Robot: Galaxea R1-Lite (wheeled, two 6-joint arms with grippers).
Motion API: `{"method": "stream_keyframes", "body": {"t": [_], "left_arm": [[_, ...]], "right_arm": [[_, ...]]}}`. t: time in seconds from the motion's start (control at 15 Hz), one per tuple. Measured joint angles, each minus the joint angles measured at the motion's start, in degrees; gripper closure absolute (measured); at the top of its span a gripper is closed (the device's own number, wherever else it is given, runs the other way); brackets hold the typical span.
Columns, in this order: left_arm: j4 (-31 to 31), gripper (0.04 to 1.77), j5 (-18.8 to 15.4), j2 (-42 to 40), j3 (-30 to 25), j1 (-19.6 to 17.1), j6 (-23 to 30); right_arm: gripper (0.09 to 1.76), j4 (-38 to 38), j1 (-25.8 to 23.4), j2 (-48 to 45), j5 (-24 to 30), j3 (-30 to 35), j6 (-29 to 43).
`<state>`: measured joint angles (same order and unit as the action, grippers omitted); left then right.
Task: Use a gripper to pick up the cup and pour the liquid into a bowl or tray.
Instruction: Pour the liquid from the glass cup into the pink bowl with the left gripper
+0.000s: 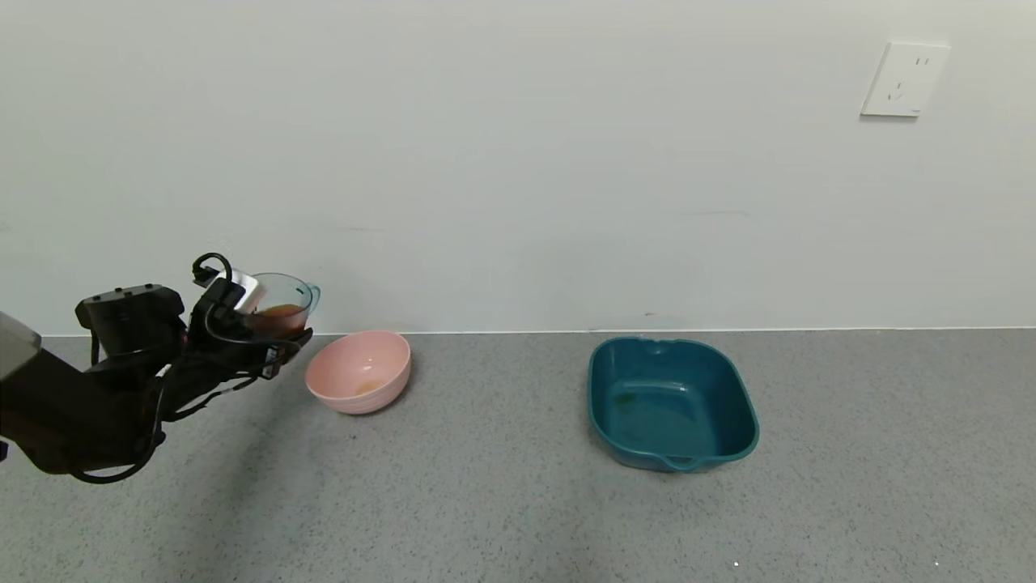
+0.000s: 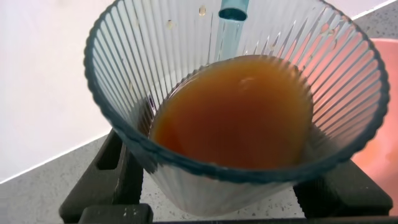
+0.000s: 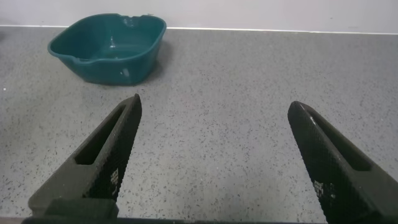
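Note:
My left gripper [image 1: 271,336] is shut on the cup [image 1: 285,298], a ribbed blue-tinted clear cup held in the air at the left, just left of and above the pink bowl [image 1: 356,400]. The orange-red liquid [image 1: 280,313] fills its lower part. In the left wrist view the liquid [image 2: 236,112] lies inside the cup [image 2: 155,56], with a black finger [image 2: 109,171] on either side and the bowl's pink rim [image 2: 380,152] beyond. My right gripper [image 3: 214,102] hangs open over bare table, outside the head view.
A teal rounded-rectangular tray [image 1: 672,453] stands on the grey speckled table to the right of the bowl, and shows in the right wrist view as the tray [image 3: 112,46]. A white wall runs close behind, with a socket [image 1: 904,79].

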<state>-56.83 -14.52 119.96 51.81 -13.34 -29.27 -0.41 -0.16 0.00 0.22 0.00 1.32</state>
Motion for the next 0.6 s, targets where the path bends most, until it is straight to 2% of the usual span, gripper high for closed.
{"method": "stream_keyframes", "body": {"t": [0.6], "left_arm": [[0.2,0.50,0.5,0.0,-0.6,0.1,-6.8]], "right_arm": [[0.14,0.0,0.0,0.0,0.0,0.0,0.0]]}}
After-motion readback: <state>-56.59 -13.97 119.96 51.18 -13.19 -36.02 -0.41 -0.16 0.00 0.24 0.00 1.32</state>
